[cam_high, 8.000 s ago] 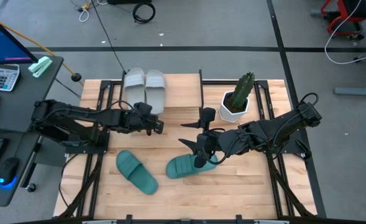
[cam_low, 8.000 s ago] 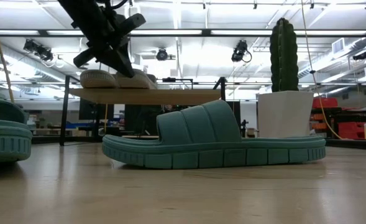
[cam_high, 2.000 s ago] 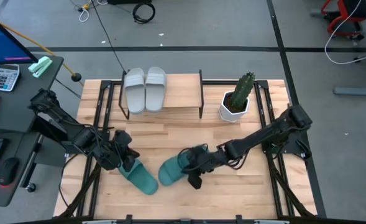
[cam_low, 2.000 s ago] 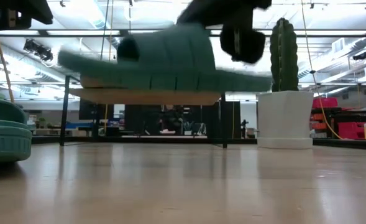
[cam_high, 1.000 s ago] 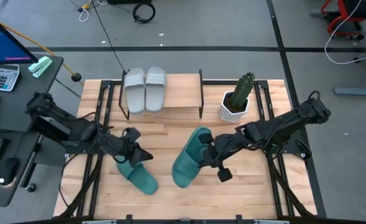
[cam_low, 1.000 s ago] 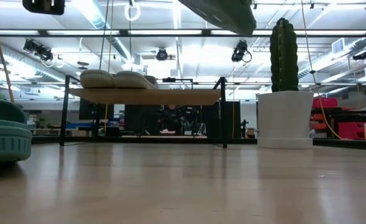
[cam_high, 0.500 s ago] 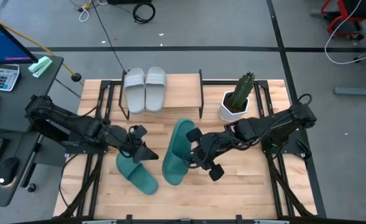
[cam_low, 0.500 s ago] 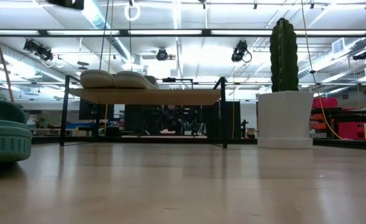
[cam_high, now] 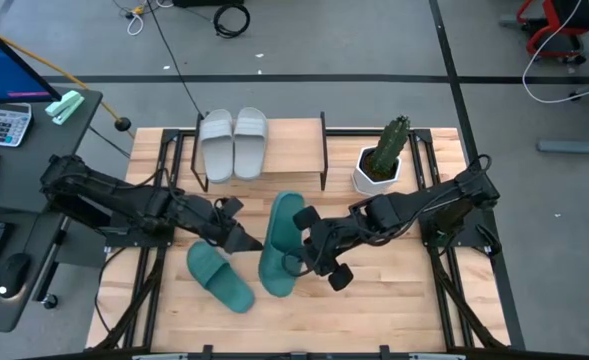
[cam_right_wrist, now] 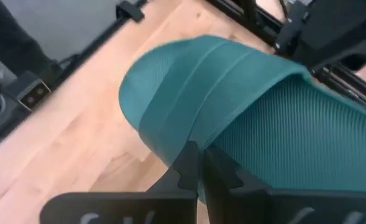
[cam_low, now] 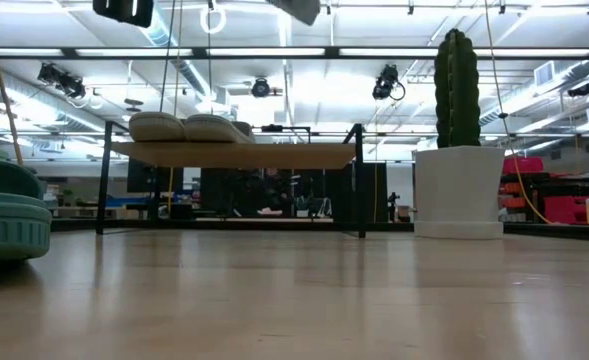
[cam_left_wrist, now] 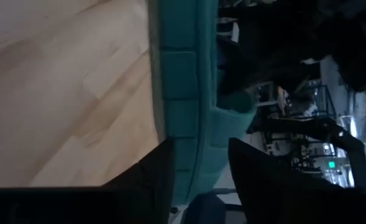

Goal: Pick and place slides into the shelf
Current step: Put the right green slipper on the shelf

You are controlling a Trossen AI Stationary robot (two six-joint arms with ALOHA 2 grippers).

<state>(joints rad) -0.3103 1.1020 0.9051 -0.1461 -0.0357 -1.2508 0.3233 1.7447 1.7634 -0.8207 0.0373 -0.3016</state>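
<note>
Fingers of right gripper [cam_high: 301, 243] clamped on teal slide [cam_high: 278, 244] strap, held above desk [cam_high: 394, 290] for handover; left gripper [cam_high: 244, 240] fingers apart astride its sole. Grey pair [cam_high: 233, 144] on shelf [cam_high: 294, 150].

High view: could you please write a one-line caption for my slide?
Right gripper holds a teal slide aloft as left gripper meets it; two grey slides sit on the shelf.
</note>
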